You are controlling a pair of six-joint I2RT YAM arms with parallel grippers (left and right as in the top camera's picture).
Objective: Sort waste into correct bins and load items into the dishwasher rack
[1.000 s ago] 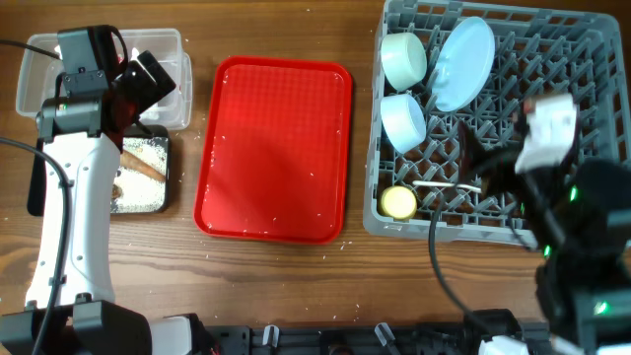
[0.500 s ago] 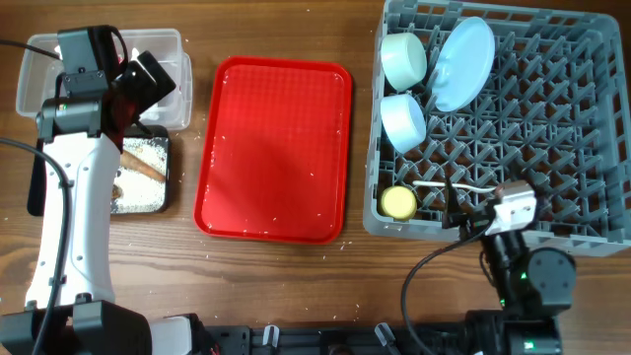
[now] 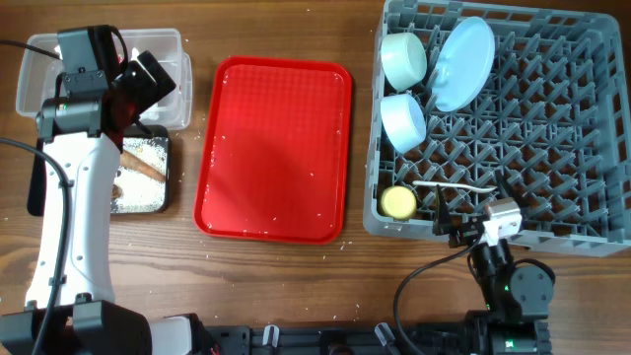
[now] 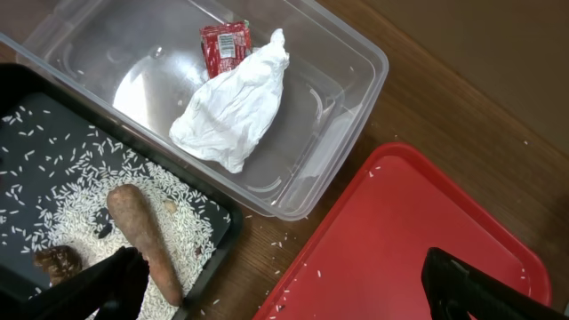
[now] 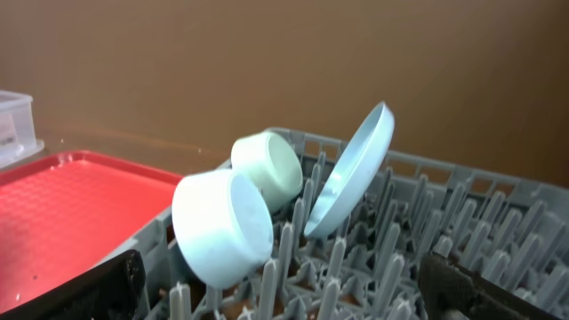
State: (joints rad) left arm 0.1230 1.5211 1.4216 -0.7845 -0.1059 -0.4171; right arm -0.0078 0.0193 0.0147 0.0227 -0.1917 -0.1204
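The large square grey plastic dishwasher rack [image 3: 552,128] fills the right of the overhead frame. The light blue round plate [image 3: 463,61] leans on edge in its upper left; it looks rigid and slick, probably best pinched at the rim. At upper left, the clear rectangular plastic tub [image 3: 35,89] holds the crumpled white wrapper [image 4: 233,111], likely soft and weightless. The left end effector [image 4: 280,267] and right end effector [image 5: 280,267] are both spread, empty.

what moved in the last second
The right gripper moved down over the dishwasher rack's near edge. It is open and empty, and nothing was picked up or released. The white spoon, yellow cup and plate stayed put, as did the left gripper.
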